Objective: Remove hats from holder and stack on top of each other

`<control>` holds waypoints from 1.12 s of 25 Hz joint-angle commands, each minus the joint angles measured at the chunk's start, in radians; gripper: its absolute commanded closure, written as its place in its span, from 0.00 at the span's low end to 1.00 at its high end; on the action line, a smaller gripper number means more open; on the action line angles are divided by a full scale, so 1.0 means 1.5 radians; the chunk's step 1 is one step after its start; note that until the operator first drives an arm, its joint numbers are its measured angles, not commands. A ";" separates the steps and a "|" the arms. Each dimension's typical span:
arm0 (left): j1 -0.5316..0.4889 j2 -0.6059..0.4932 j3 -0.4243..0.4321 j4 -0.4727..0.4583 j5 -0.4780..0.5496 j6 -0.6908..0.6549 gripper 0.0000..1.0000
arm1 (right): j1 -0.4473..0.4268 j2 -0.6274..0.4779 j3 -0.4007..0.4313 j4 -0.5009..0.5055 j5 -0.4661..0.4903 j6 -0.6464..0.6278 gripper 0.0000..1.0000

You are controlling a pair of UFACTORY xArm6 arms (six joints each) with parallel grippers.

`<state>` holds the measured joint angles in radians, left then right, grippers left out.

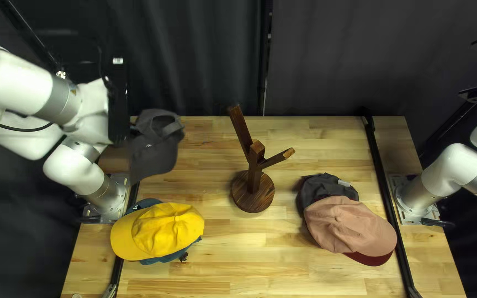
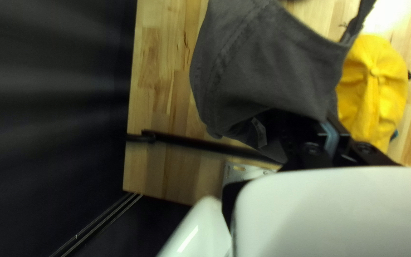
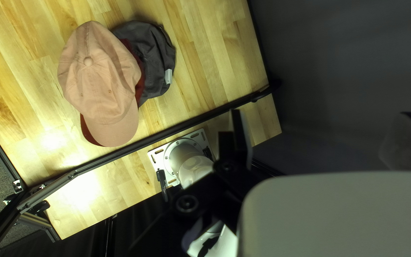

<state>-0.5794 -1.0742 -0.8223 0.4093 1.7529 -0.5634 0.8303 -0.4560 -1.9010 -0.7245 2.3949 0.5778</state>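
My left gripper [image 2: 309,125] is shut on a dark grey cap [image 2: 262,64], which hangs from it over the table's left edge. In the top left view this grey cap [image 1: 155,140] is in the air left of the wooden holder [image 1: 255,165], whose pegs are bare. A yellow cap [image 1: 157,229] lies on a teal cap [image 1: 168,257] at the front left. At the right, a pink cap [image 1: 346,223] lies on a maroon cap [image 1: 369,258] and another grey cap [image 1: 323,186]. My right gripper [image 3: 323,135] hangs open and high beyond the table's right edge, holding nothing.
Black rails [image 1: 381,178] run front to back near both table sides, just inside the arm bases [image 1: 414,198]. Bare wood lies between the two piles in front of the holder. A dark curtain hangs behind the table.
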 commanded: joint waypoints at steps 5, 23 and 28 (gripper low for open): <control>-0.091 0.081 0.011 -0.049 0.050 -0.075 1.00 | 0.000 0.000 0.000 0.000 0.000 0.000 0.00; -0.131 0.233 0.038 -0.147 -0.036 -0.031 1.00 | 0.000 0.000 0.000 0.000 0.000 0.000 0.00; -0.096 0.264 0.046 -0.157 -0.082 0.025 1.00 | 0.000 0.000 0.000 0.000 0.000 0.000 0.00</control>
<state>-0.7474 -0.7018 -0.7580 0.1832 1.6605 -0.5619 0.8303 -0.4560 -1.9010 -0.7245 2.3949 0.5778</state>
